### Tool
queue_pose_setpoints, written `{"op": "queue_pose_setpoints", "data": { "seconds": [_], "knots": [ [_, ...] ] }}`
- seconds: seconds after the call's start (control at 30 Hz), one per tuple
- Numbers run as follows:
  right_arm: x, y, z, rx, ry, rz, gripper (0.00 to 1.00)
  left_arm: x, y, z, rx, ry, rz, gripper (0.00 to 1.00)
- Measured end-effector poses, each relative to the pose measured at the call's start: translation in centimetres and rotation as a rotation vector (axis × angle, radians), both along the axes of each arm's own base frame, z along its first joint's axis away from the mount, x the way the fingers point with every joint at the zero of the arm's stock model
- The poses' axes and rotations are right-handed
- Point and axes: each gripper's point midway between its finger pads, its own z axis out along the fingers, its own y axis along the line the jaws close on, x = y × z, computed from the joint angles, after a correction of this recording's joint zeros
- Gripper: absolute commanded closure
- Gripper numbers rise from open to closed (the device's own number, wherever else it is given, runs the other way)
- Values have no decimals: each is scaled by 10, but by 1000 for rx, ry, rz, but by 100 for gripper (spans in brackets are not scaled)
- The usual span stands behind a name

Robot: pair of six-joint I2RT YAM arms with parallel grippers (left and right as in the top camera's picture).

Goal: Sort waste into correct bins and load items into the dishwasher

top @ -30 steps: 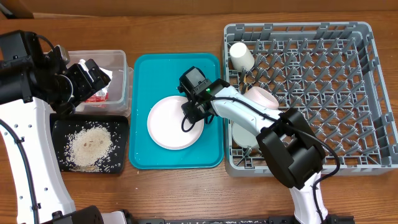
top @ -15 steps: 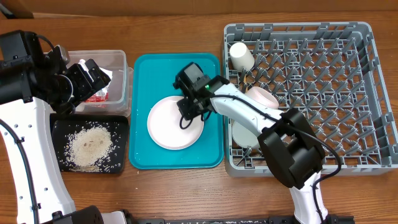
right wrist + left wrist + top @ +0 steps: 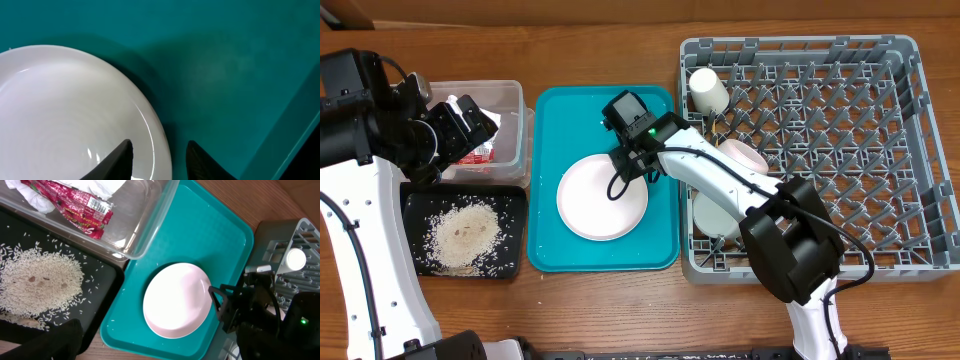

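Nothing readable here: the only print is on the red snack wrapper [image 3: 82,207], white lettering on shiny red film, too small and crinkled to make out.

It lies in the clear tub [image 3: 148,227] with a crumpled white napkin [image 3: 102,186]. Going by the overhead view with the teal tray [image 3: 200,225] as the middle of the clock, the tub is at 10 o'clock. The shallow black tray [image 3: 415,205] is at 8, touching the tub, with a loose heap of white rice [image 3: 40,287] spread over it. The grey dish rack [image 3: 800,45] is at 3, all lattice floor and upright pegs.

The pale pink plate [image 3: 175,300] is round, smooth and glossy, and lies flat on the teal tray, a bit toward 6 o'clock.

The right gripper [image 3: 160,150] is down at the plate's 1 o'clock rim. Its 2 fingers are partly spread and straddle the rim, 1 over the plate and 1 over bare teal, with a gap showing on both sides, so it isn't pinching.

The left gripper [image 3: 470,122] hangs over the tub, spread wide, holding nothing.

In the rack, a cream cup [image 3: 708,90] sits at the 10 o'clock corner. A pink bowl [image 3: 748,155] and a white bowl [image 3: 710,215] are along the 9 o'clock side, partly hidden by the right arm crossing over them.

It all sits on a wooden table [image 3: 600,50].
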Motion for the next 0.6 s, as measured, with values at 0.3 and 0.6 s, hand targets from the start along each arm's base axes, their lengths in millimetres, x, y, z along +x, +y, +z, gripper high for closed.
{"op": "queue_pose_setpoints", "data": {
  "seconds": [0.3, 0.6],
  "knots": [
    [-6, -9, -11, -38, 17, -7, 63, 0, 0, 0, 0, 0, 0, 0],
    [-18, -17, -22, -65, 63, -3, 64, 0, 0, 0, 0, 0, 0, 0]
  ]
}}
